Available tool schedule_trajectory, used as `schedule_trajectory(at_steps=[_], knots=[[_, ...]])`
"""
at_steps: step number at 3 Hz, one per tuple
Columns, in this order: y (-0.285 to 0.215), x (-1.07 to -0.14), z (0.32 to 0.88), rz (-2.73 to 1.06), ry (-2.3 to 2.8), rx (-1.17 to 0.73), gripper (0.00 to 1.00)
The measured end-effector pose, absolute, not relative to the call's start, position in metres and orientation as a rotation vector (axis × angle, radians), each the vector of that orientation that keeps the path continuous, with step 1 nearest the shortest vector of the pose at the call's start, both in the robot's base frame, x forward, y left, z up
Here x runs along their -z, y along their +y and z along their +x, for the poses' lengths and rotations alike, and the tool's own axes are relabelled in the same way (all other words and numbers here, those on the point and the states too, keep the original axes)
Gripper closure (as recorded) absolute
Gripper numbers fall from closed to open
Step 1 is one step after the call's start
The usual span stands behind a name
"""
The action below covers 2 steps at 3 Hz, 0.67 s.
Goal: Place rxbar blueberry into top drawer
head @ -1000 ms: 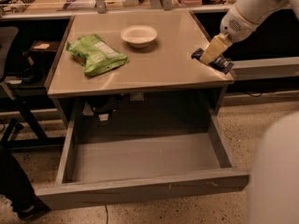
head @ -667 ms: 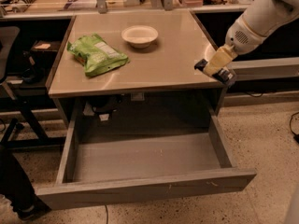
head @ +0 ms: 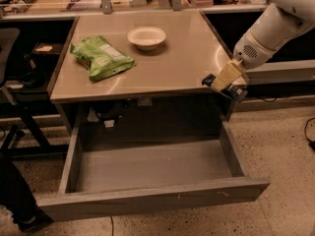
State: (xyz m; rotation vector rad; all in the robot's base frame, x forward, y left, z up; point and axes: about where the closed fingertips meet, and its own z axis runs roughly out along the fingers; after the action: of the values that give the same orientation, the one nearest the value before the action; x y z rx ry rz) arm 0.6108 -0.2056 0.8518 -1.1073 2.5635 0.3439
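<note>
My gripper (head: pixel 224 81) is at the table's front right corner, its pale fingers (head: pixel 227 74) shut on the rxbar blueberry (head: pixel 237 93). The dark navy bar sticks out on both sides of the fingers and hangs over the table's front edge. The top drawer (head: pixel 147 201) stands pulled open below the tabletop, wide and shallow, with nothing visible on its grey floor. The bar is above and just outside the drawer's back right corner.
A crinkled green chip bag (head: pixel 101 57) lies on the left of the tabletop (head: pixel 172 63), and a white bowl (head: pixel 146 37) sits at the back middle. A dark chair (head: pixel 15 82) stands to the left. The drawer's right wall (head: pixel 232 146) is below the gripper.
My gripper has carried the bar off the tabletop's right side toward the front right corner, lower in the view. The drawer stays open.
</note>
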Motion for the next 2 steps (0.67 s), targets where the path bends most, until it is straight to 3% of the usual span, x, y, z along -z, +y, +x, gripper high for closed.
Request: schedule_trajectory(at_steps=[2], knots=[[-0.18,-0.827,0.543,-1.049,2.621,-0.505,1.0]])
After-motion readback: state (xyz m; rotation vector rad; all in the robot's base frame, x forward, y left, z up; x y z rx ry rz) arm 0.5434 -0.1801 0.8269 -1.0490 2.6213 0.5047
